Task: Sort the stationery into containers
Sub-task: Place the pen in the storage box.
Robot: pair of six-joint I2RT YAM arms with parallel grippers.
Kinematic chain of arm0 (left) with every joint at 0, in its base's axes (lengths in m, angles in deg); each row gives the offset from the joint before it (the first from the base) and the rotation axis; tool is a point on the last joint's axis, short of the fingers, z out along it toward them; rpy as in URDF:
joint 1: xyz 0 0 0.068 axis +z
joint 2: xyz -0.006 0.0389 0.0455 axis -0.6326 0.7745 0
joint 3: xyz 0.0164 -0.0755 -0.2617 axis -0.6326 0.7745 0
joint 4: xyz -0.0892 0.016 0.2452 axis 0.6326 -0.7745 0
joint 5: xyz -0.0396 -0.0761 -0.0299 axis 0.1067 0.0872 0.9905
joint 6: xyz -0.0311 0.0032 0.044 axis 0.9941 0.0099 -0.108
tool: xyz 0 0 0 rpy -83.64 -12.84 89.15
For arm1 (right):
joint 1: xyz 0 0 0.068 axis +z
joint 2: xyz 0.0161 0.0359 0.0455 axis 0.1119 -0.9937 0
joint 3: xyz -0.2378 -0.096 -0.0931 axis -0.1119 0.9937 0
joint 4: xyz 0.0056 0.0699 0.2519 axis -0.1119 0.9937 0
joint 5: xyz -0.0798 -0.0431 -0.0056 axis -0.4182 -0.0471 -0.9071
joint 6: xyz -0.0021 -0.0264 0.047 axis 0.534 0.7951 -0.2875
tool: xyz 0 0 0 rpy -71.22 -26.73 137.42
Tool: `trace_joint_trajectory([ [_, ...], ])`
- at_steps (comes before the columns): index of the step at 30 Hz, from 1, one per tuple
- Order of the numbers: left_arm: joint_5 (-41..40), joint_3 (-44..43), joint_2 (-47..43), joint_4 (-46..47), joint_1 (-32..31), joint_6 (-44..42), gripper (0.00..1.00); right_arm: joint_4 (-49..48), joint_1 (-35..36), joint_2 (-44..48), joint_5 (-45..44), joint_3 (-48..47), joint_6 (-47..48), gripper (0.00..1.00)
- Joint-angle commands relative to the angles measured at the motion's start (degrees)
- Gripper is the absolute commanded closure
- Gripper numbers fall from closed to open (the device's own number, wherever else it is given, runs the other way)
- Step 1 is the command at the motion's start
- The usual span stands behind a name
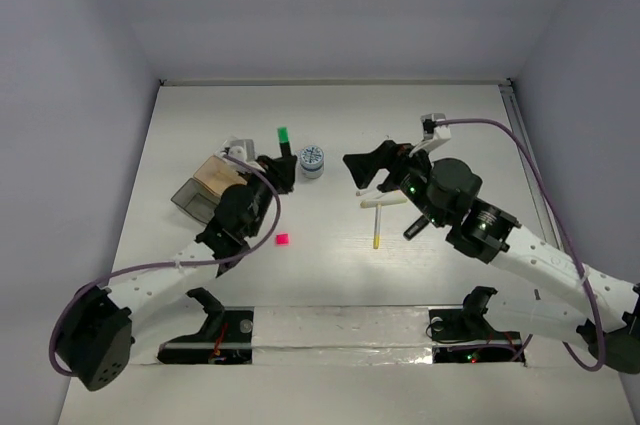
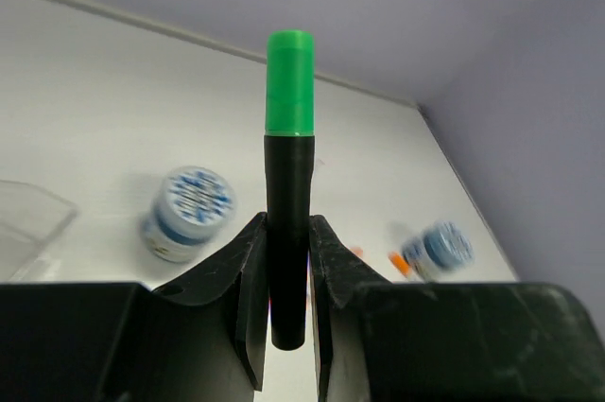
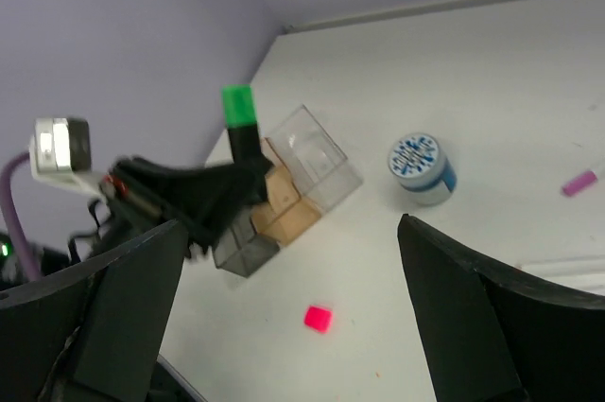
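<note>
– Stationery [image 1: 377,230] lies mostly outside the containers [image 1: 205,190]. We see a blue-white disc [image 1: 312,160] right of them, white pens [image 1: 385,202] further right beyond the disc, and a pink cube [image 1: 282,239] off their near right corner.
– And the green-capped marker [image 2: 288,166]?
– Our left gripper [image 2: 288,260] is clamped tight on its black barrel, low down, with the cap end sticking far out. The marker hangs just right of the containers, raised off the table. We cannot tell which tray it lines up with.
– So what worries us?
– That low grip. Most of the marker stands clear of the jaws, so we judge it could pivot if the cap brushes a tray wall. The trays look barely marker-long, so a tilted or skewed release could leave it propped across a divider or bouncing out.
– The right gripper [image 1: 358,173]?
– Spread wide and holding nothing, hovering over the pens, well right of the containers. A careless descent may scatter those thin pens or nudge the disc, which could roll towards the containers.
– And the arms?
– Well apart. Trouble comes only if both head for the containers together.
</note>
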Motion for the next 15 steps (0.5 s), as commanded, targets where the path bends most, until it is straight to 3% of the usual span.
trace_joint_trajectory([
  [1, -4.48, -5.14, 1.77, -2.61, 7.92, 12.43, 1.00, 5.88, -0.48, 3.72, -3.01, 2.94, 0.28, 0.01],
  [5, -5.27, -7.87, 3.62, -7.52, 13.99, 17.11, 1.00, 7.56, -0.48, 5.49, -3.98, 8.30, -0.77, 0.01],
  [10, -0.71, -10.07, 9.06, -10.44, 21.37, 24.06, 1.00, 8.09, -0.48, 5.84, -2.40, 10.77, -1.12, 0.01],
  [15, 0.00, -11.30, 15.12, -12.46, 23.76, 29.33, 1.00, 7.56, -0.48, 7.33, -1.78, 12.97, -1.48, 0.02],
])
